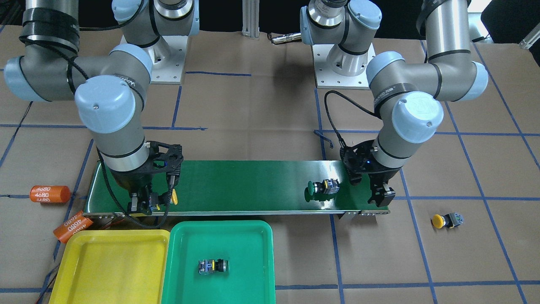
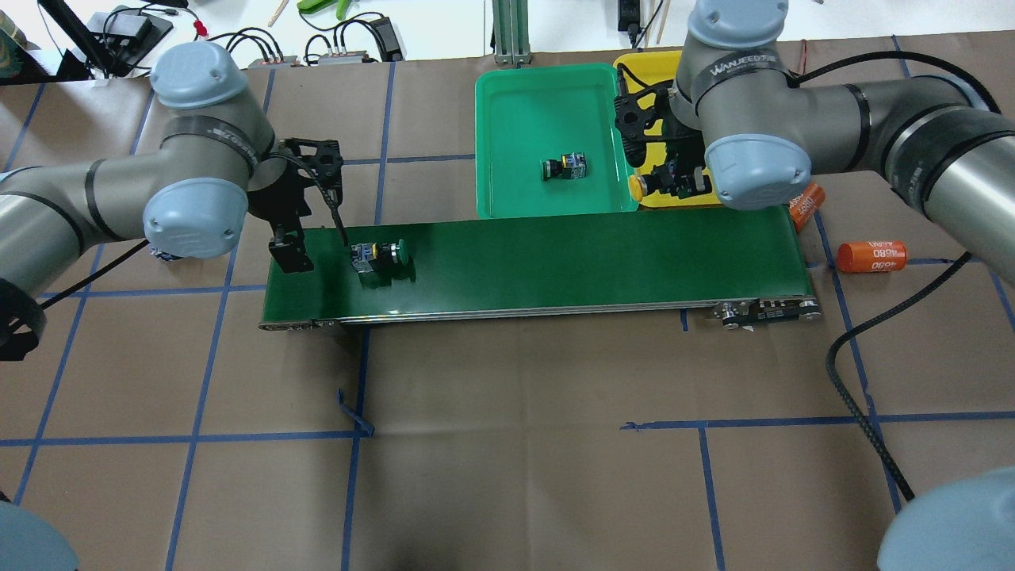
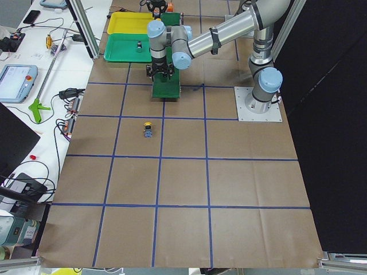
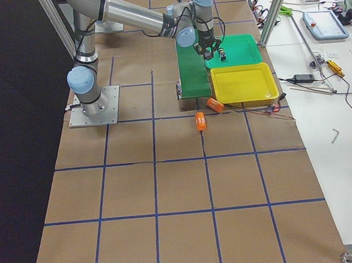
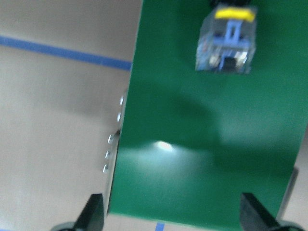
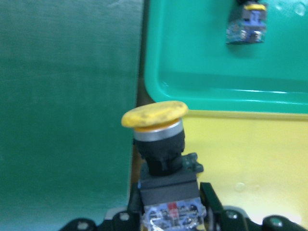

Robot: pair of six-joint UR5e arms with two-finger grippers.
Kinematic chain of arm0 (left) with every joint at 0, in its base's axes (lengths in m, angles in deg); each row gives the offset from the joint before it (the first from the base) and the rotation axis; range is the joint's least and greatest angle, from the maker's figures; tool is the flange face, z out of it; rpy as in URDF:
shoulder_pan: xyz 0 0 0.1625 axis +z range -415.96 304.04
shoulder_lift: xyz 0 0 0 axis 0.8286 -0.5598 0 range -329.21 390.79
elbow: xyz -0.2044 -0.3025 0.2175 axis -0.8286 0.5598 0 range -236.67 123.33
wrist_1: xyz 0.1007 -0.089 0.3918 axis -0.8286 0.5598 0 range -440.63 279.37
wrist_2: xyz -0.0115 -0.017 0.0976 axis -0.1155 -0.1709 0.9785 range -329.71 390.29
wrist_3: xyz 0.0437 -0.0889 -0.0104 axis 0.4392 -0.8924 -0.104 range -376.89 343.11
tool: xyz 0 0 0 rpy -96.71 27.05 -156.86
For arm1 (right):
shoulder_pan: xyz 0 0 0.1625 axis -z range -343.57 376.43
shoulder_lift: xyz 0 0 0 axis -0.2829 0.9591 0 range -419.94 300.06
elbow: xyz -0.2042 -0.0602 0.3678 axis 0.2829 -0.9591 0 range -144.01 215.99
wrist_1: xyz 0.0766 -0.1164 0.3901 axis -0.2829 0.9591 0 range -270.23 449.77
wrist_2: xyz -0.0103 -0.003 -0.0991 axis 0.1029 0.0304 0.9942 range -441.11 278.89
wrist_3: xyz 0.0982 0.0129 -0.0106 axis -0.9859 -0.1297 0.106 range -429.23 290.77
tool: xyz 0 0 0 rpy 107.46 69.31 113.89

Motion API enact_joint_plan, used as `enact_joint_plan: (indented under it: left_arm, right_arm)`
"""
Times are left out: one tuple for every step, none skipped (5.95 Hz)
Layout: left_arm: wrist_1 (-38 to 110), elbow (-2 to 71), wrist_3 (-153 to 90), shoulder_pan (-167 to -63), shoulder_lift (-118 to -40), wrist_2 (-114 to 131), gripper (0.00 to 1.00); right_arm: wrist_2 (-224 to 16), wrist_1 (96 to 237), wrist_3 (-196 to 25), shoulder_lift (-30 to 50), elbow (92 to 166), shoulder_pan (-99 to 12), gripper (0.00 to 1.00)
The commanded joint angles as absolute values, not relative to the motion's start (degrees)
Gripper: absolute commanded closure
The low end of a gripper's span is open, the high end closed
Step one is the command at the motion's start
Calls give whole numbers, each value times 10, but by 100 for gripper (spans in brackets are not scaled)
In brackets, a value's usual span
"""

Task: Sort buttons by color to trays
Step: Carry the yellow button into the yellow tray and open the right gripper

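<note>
The right gripper (image 1: 145,203), at the lower left of the front-facing view, is pinched on the black body of a yellow-capped button (image 6: 161,144). It holds the button above the near edge of the conveyor belt (image 1: 253,185). In the right wrist view the cap sits over the spot where the belt, the green tray (image 1: 261,253) and the yellow tray (image 1: 84,270) meet. The left gripper (image 1: 381,196) hangs over the belt's opposite end, at the right of the same view. Its fingers (image 5: 95,214) are spread wide in the bottom corners of the left wrist view, with nothing between them. Just beside it a green-capped button (image 1: 322,187) lies on its side on the belt, cap pointing away from the gripper. Another button (image 2: 564,167) lies on its side near the middle of the green tray; its cap colour is hard to make out. A second yellow-capped button (image 1: 447,220) lies on the brown table (image 1: 379,261) at the right, off the belt and well apart from both trays. The two trays sit side by side at the bottom of the front-facing view, and two orange cylinders (image 1: 49,194) lie at its left edge near the yellow tray.
</note>
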State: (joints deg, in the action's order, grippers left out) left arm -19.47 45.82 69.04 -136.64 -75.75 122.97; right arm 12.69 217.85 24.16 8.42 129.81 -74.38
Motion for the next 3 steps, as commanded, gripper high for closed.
enact_joint_plan:
  left_arm:
    - [-194,416,740,-1289,-778,1228,2]
    - [-194,387,747,-1247,-813,1217,2]
    - [-194,366,781,-1221,-842,1183,2]
  right_arm:
    - [125,2220,262,-22,1205,-691,90]
    - [120,2216,260,-45,1193,-675,62]
    - [118,2211,254,-45,1197,-674,1]
